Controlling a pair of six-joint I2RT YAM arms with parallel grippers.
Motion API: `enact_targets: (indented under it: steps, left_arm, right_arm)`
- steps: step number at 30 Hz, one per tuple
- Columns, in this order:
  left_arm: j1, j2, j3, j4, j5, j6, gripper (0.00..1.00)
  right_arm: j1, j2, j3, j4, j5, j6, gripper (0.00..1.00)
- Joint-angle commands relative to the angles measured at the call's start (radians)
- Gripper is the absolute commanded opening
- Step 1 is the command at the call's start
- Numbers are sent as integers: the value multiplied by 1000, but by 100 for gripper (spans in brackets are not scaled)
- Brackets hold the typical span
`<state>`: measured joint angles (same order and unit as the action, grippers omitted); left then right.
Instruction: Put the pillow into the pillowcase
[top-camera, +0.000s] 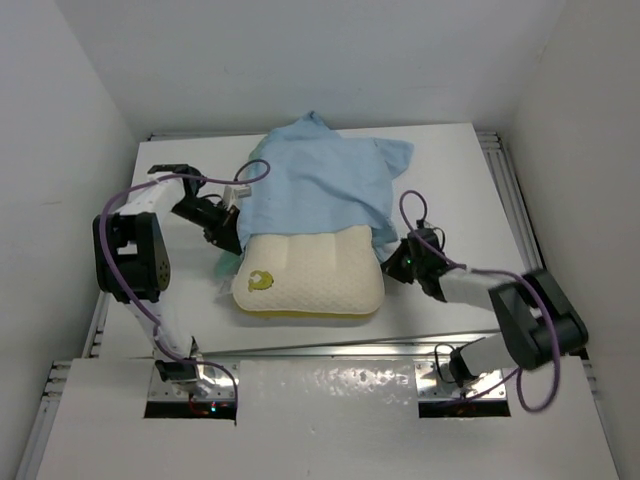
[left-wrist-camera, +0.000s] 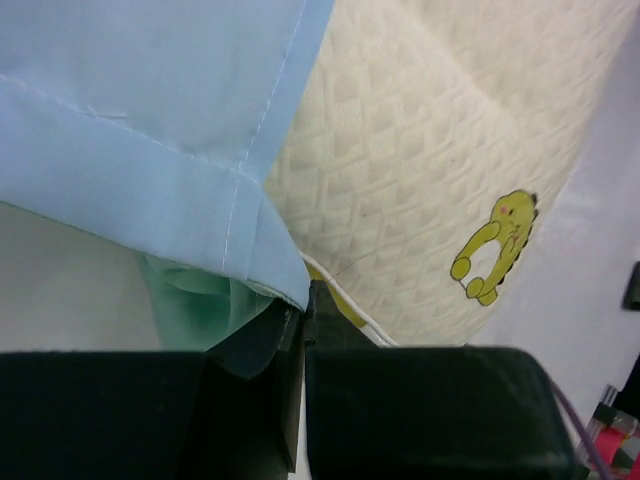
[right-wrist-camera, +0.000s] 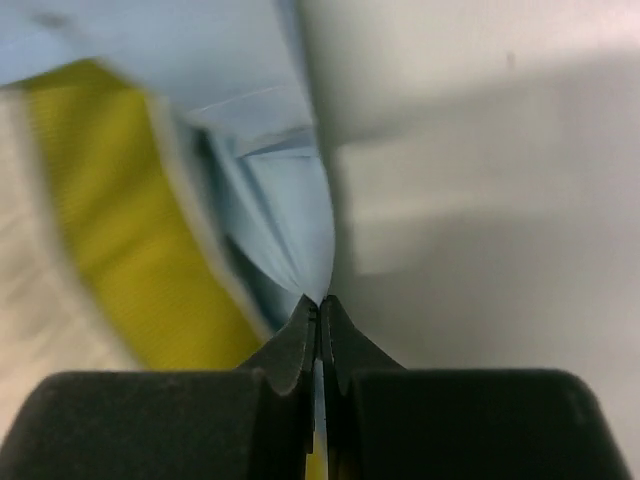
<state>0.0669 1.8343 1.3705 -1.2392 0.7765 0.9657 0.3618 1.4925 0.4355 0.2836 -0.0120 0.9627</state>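
One cream pillow (top-camera: 310, 275) — pillowcase (top-camera: 320, 180) half-on.

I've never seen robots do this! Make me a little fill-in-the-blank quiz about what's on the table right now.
The pillowcase lying over the far part of the pillow shows its light ____ face.
The pillow's yellow-green mark sits on the side of the ____ arm.
The left gripper and the right gripper are each ____ on the pillowcase's edge.
Missing words: blue; left; shut.
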Motion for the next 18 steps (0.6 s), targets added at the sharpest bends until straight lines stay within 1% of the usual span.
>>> enact_targets:
  steps: [1, 3, 4, 6, 7, 9, 11, 12, 13, 14, 15, 17, 18]
  left_arm:
    - [10, -82, 24, -80, 251, 96, 0]
    - [8, -92, 59, -80, 321, 79, 0]
    - [8, -90, 99, -78, 340, 50, 0]
    - [10, -96, 137, -78, 398, 16, 0]
    - [10, -107, 175, -78, 417, 8, 0]
    - [10, -118, 222, -78, 484, -24, 0]
    - [8, -127, 318, -77, 547, -51, 0]
    - [10, -129, 353, -57, 567, -105, 0]
    - [10, -130, 424, -33, 584, -149, 0]
    - [10, -136, 456, 1, 610, -203, 0]
    - [10, -144, 493, 109, 619, -337, 0]
    - [10, -179, 507, 248, 607, -485, 0]
    - [10, -185, 513, 382, 597, -640, 0]
  right_arm:
    - [2, -280, -104, 43, -88, 19, 0]
    - [2, -371, -110, 28, -149, 25, 0]
    - [2, -458, -109, 19, -166, 30, 0]
    - [2, -532, -90, -38, -164, 33, 0]
    - [2, -588, -54, -96, -155, 33, 0]
    - [0, -623, 1, -144, -151, 7, 0]
    - [0, -632, 98, -167, -141, -5, 0]
    - [-1, -624, 135, -167, -144, -12, 0]
    - [-1, -612, 219, -167, -149, -19, 0]
    - [-3, -583, 264, -172, -158, -39, 0]
    - [-3, -566, 351, -176, -163, -48, 0]
    - [-6, -525, 426, -179, -163, -64, 0]
    - [-9, -512, 462, -178, -170, -70, 0]
